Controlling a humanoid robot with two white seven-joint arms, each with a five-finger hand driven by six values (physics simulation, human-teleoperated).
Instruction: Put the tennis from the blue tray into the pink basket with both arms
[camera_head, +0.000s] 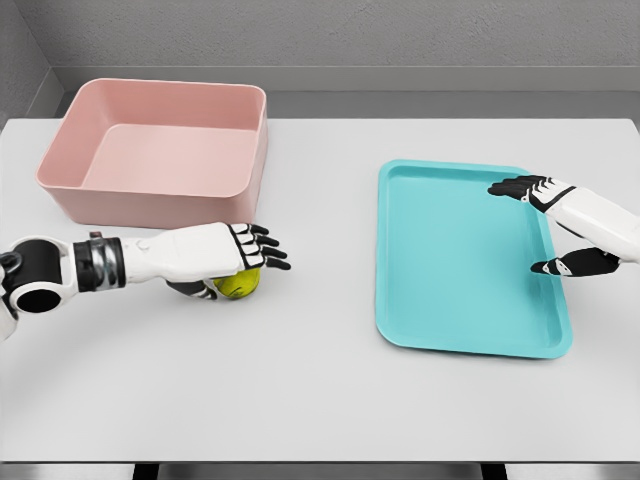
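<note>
Left robot hand (238, 262): palm down, fingers extended, open over the yellow-green tennis ball (238, 284).
Ball: on the white surface (320, 390), before the pink plastic basket (160, 150).
Right robot hand (545, 225): spread wide, empty, above the turquoise tray's (460, 260) right edge.

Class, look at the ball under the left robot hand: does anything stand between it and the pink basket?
Only the basket's own near wall. The left robot hand is open over the tennis ball just in front of the pink basket, so the ball must go over that wall.
</note>
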